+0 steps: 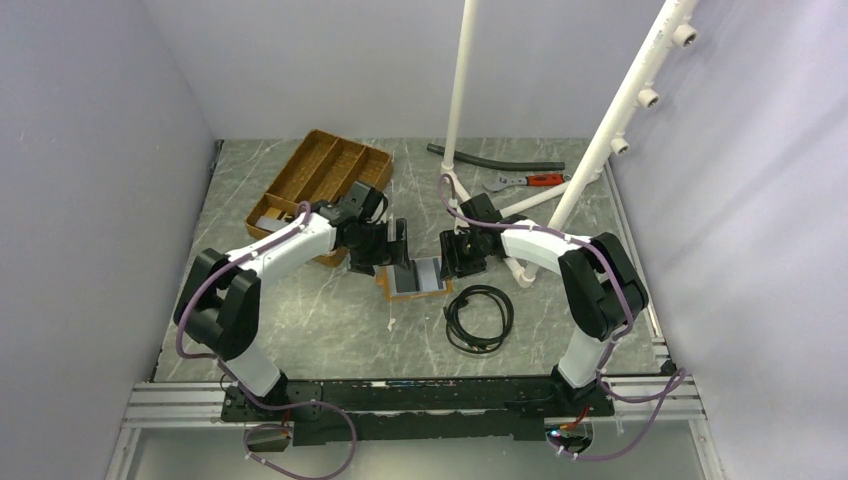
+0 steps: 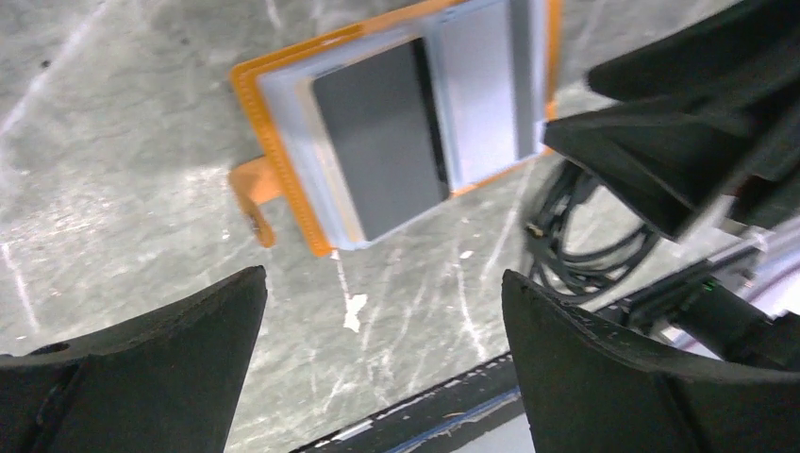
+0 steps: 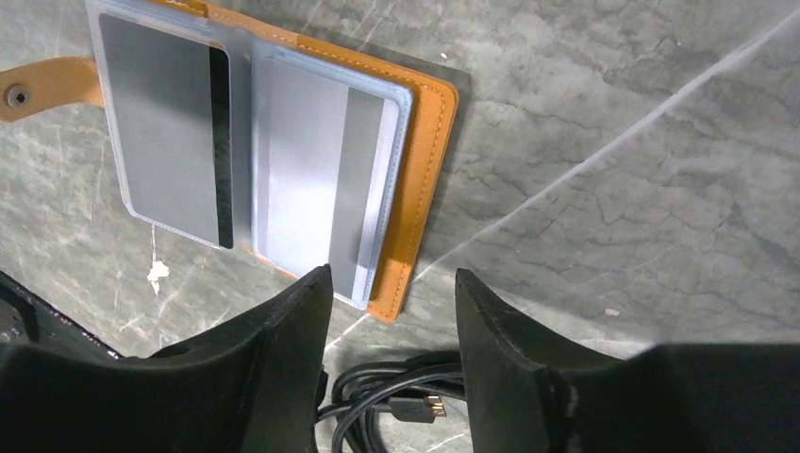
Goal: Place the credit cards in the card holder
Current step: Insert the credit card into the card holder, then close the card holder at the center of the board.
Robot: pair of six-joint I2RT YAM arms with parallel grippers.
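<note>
The card holder lies open and flat on the marble table between my two grippers; its orange rim and snap tab show. Two credit cards sit in its pale pockets: a grey card with a dark stripe, which looks dark in the left wrist view, and a whitish card with a grey stripe. My left gripper hovers wide open at the holder's left side, nothing between its fingers. My right gripper hangs open over the holder's right edge, also empty.
A coiled black cable lies just in front of the holder and the right gripper. A brown wooden compartment tray stands back left. White pipe stands, a black hose and a red-handled tool are at the back.
</note>
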